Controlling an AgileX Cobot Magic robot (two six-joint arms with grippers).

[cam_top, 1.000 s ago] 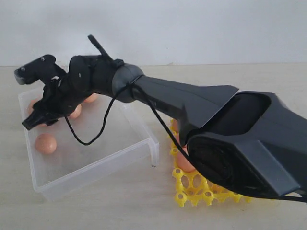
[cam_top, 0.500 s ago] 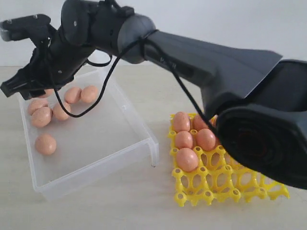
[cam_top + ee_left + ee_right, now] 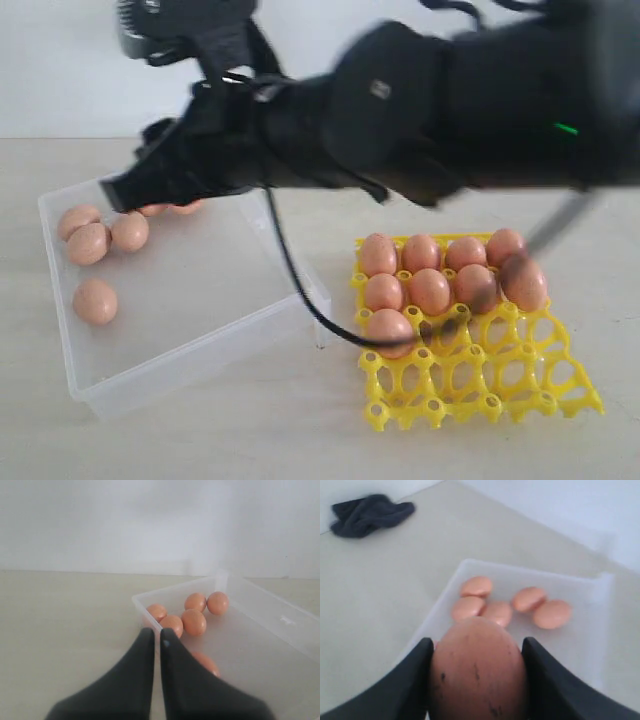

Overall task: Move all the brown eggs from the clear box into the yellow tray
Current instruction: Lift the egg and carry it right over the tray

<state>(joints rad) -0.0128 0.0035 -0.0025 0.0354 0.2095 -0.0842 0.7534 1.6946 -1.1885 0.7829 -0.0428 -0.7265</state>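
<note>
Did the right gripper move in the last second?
Yes. The right gripper, holding an egg, has risen out of the clear box and shifted right, toward the yellow tray.

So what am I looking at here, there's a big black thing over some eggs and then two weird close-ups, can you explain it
It's a robot with two arms. The wide picture comes from a camera off to the side. In it a black arm reaches over a table. On the table are a clear box of loose brown eggs and a yellow tray partly filled with more of them. The two close-ups come from cameras on the wrists, each looking past its own claw. The right gripper holds one speckled egg near the box. The left gripper is shut and empty, pointing toward the box.
</note>
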